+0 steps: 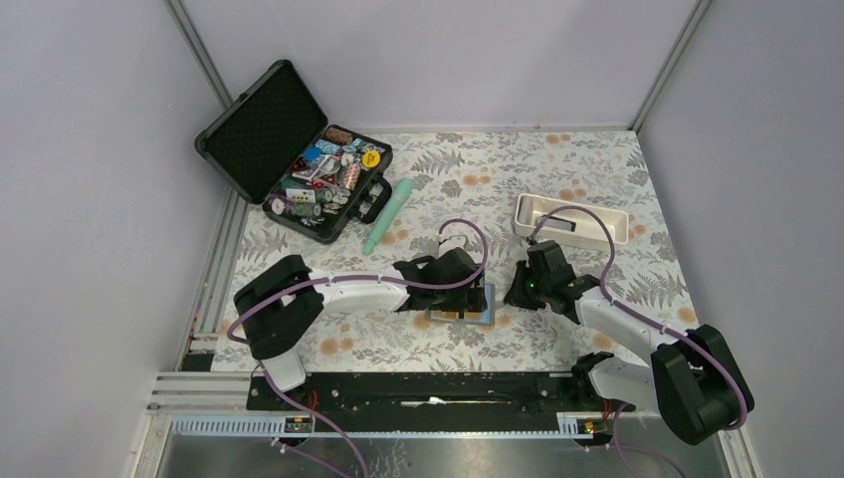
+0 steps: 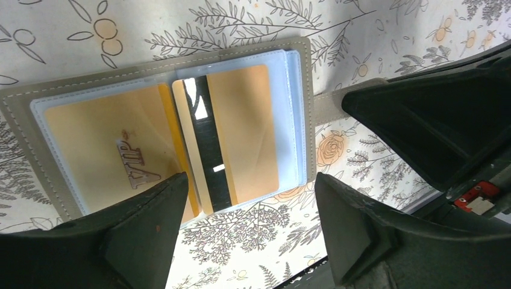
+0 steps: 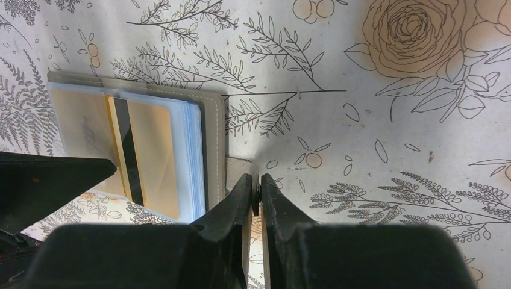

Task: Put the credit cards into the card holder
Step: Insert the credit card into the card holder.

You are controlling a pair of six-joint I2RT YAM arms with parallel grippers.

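The grey-brown card holder (image 1: 461,305) lies open on the floral table between the two arms. Its clear pockets hold two orange-yellow credit cards: one with raised lettering (image 2: 96,141), one showing a black stripe (image 2: 241,129). My left gripper (image 2: 250,186) hovers just above the holder's near edge, open, with nothing between its fingers (image 2: 150,229). My right gripper (image 3: 260,179) is shut on the holder's closure tab (image 3: 240,164), at the right side of the card holder (image 3: 212,132). In the top view the right gripper (image 1: 518,294) sits just right of the holder.
An open black hard case (image 1: 261,127) full of small items stands at the back left. A mint-green tube (image 1: 388,214) lies beside it. A white oblong tray (image 1: 570,221) sits at the back right, behind the right arm.
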